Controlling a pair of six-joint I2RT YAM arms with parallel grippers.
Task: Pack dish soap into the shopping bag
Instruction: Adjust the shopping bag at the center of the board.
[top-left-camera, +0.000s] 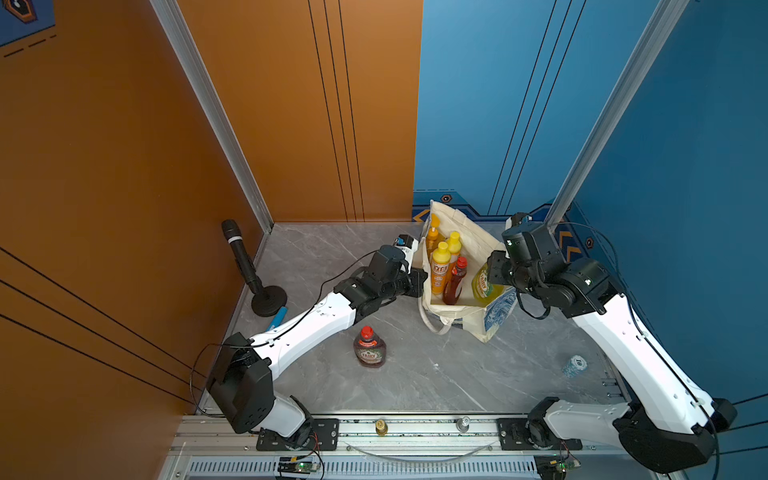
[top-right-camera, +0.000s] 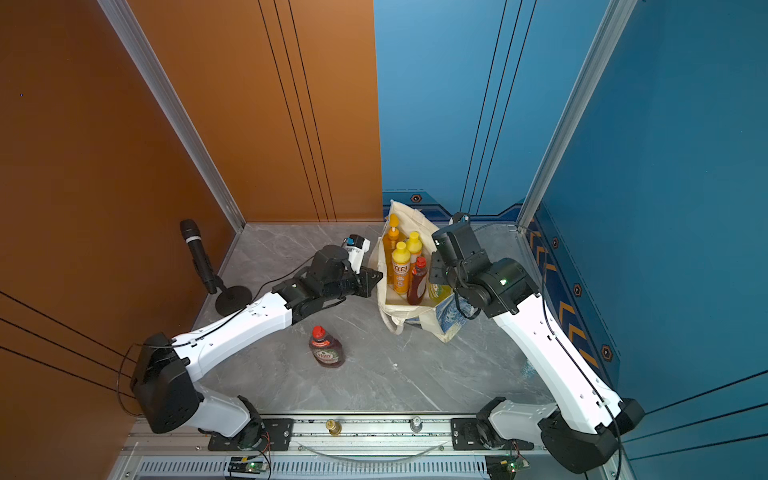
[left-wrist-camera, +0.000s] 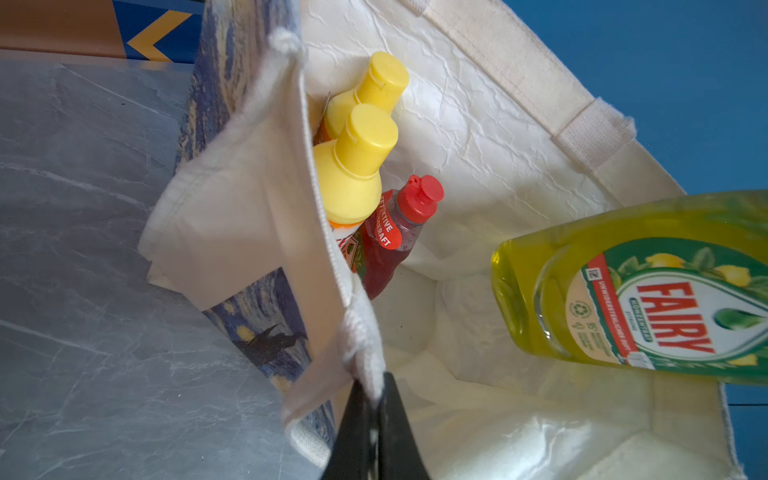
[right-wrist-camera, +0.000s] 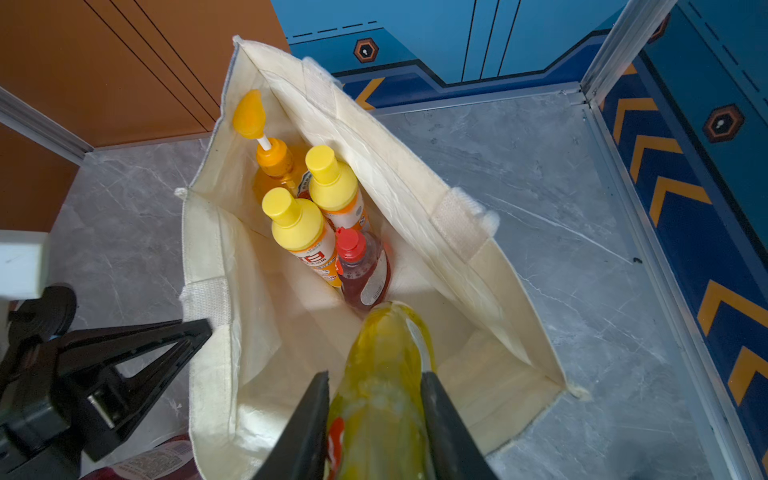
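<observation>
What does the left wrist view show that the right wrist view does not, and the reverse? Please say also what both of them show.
Only the left wrist view shows the blue painted outside of the shopping bag and the Fairy label on the yellow-green bottle. Only the right wrist view shows the orange pump bottle and the right gripper, shut on the yellow-green bottle at the bag's mouth. Both show the left gripper shut on the bag's rim, two yellow-capped bottles and a dark red bottle standing inside.

Tote (top-left-camera: 471, 237) open w/ 4 btls (right-wrist-camera: 299, 224) inside; yellow-green btl (top-left-camera: 482, 284) at mouth; dark-red btl (top-left-camera: 368, 349) outside.
</observation>
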